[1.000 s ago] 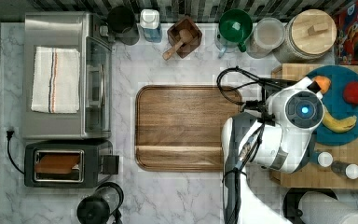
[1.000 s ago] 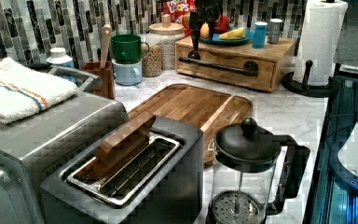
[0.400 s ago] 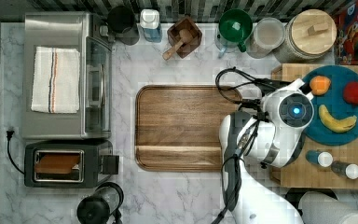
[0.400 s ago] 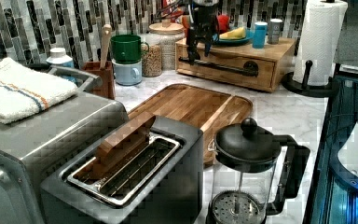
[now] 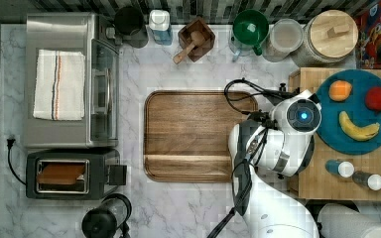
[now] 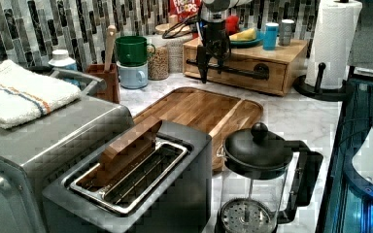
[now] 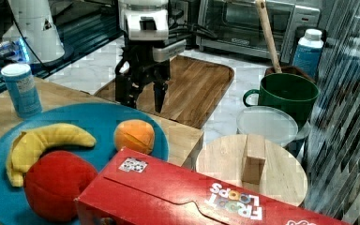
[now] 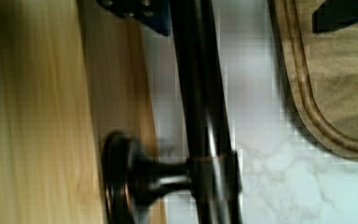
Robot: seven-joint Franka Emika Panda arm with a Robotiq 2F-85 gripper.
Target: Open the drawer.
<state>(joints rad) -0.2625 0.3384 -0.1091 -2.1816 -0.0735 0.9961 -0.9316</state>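
Between spread jaws: drawer handle.

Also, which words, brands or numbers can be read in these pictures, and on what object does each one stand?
"FROOT LOOPS": on the red cereal box in the right view; the left view shows its "LOOPS".
Square code sticker on the box: too small to read.
Blue canister and white-capped bottle: no readable label.

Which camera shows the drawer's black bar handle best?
The wrist view: the handle and its mount run close between the open fingers. The left view shows its whole length across the drawer front, partly behind the gripper.
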